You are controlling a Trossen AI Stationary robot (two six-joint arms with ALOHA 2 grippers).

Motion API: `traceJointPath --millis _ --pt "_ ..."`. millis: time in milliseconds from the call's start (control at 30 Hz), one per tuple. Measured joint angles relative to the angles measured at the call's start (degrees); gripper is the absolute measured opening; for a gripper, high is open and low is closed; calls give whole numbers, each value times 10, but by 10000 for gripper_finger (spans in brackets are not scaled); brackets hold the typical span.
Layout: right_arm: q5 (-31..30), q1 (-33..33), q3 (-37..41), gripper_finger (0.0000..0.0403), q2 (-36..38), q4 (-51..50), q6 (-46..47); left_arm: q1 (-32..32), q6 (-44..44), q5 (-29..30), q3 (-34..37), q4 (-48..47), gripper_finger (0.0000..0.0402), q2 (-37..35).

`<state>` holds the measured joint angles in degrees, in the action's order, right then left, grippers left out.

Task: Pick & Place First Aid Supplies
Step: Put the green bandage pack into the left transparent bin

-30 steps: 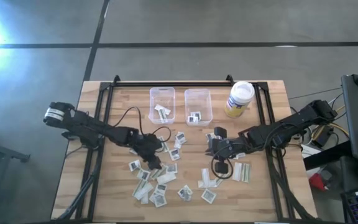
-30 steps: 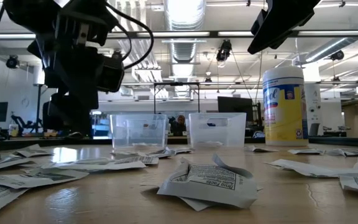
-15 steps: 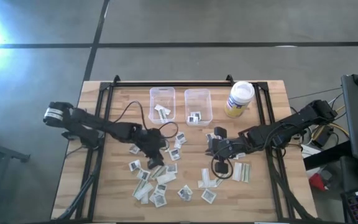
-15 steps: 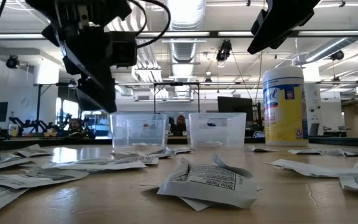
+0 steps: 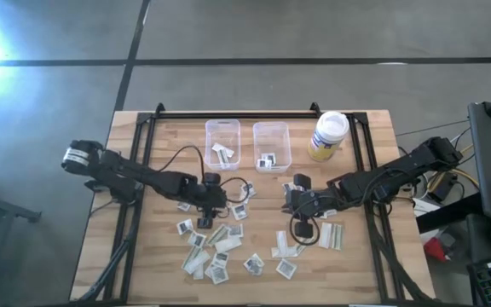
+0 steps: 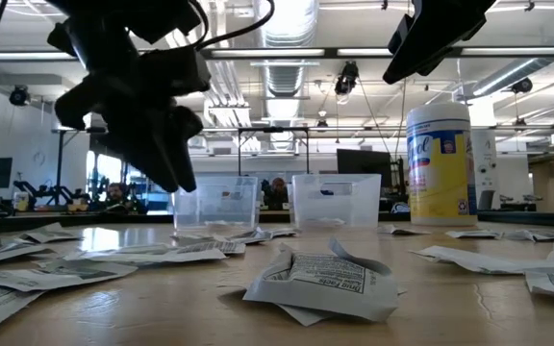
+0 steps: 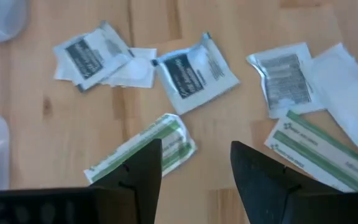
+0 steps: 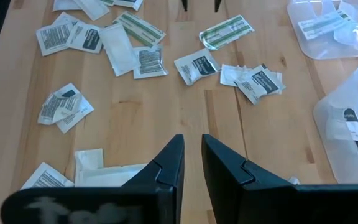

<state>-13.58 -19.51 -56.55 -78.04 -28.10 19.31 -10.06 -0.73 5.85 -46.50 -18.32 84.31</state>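
The first aid supplies [image 5: 218,252] lie flat and scattered over the wooden table's near half: square white packets [image 7: 194,71] and green-striped strips [image 7: 143,151]. A few more lie in two clear bins [image 5: 222,141] [image 5: 272,145]. My left gripper [image 7: 194,163] [image 5: 205,213] hangs open above the left pile. It slants down, and one striped strip lies on the wood under its fingers, untouched. My right gripper [image 8: 192,155] [image 5: 290,203] waits above the table's middle right with a narrow gap between its fingers and nothing in it.
A white-lidded yellow jar [image 5: 328,135] stands at the far right beside the bins. A crumpled packet [image 6: 320,279] lies near the front edge. More packets [image 5: 331,234] lie under and beside the right arm. Bare wood shows between the two piles.
My left gripper has rolled about its own axis and kept its height above the left pile, drifting slightly toward the far edge. It has stayed open with nothing in it. The packets lie as before.
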Motion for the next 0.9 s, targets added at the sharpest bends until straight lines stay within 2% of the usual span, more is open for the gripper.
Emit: traceJointPath --millis 233,433,900 --pt "0 0 0 52 0 0 0 -34 -33 42 0 23 183 49" --pt "0 0 0 52 0 1 2 -37 -42 93 0 44 183 76" --pt "0 0 0 52 0 1 2 -16 -30 86 -2 48 183 112"
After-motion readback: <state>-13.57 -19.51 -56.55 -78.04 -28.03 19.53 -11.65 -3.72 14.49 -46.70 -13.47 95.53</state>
